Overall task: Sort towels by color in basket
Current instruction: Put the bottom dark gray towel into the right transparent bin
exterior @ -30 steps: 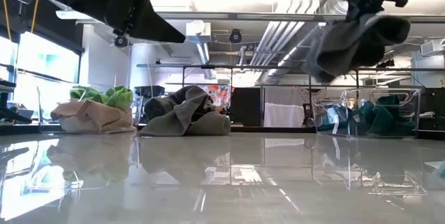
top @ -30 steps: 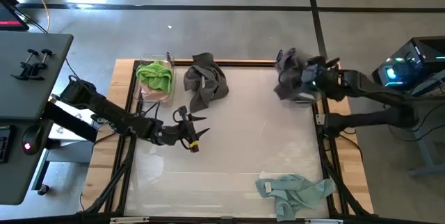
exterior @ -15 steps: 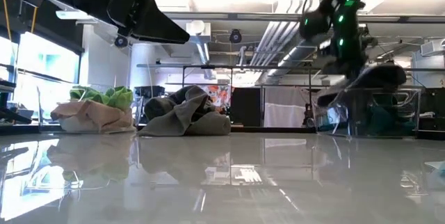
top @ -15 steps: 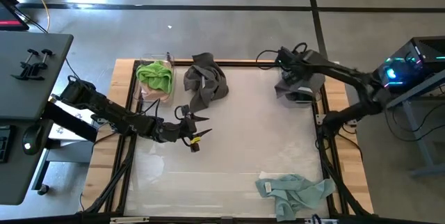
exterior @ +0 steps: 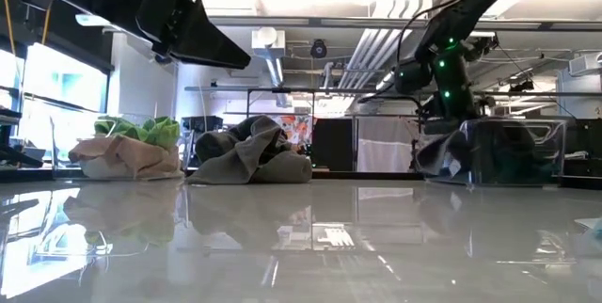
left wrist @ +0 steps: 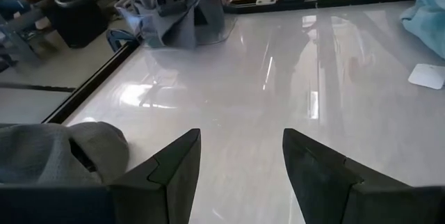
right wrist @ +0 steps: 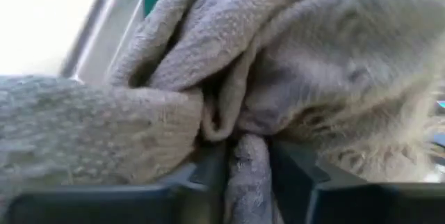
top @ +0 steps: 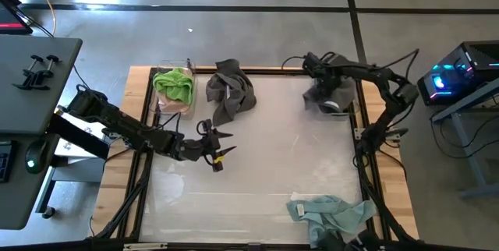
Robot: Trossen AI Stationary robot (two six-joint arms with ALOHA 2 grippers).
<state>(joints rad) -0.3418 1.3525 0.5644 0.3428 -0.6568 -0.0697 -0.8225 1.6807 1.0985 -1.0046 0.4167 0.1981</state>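
Note:
My right gripper (top: 323, 81) reaches down into a clear basket (exterior: 536, 152) at the table's far right, shut on a dark grey towel (top: 334, 95) that lies bunched inside. A second dark grey towel (top: 231, 92) lies heaped on the table at the far middle. A lime green towel (top: 175, 86) rests on a pinkish cloth (exterior: 120, 156) in a clear basket at the far left. A pale mint towel (top: 330, 212) lies crumpled at the near right edge. My left gripper (top: 215, 146) hovers open and empty above the table, left of the middle. My right gripper pinches a fold of the dark grey towel (right wrist: 247, 160) between its two fingers (right wrist: 208, 175). The fingers come from above, slanting down into the basket. The towel bunches up around the fingers and rests inside the basket (exterior: 470, 152).
The table has a glossy white top with a raised dark frame (top: 366, 165) around it. A small white tag (left wrist: 427, 76) lies on the table near the mint towel. The middle and near left of the table top are bare.
My right gripper has gone down and toward the table's left, from high over the far right basket into it. The dark grey towel, which hung lifted below the fingers, now lies bunched inside the basket.

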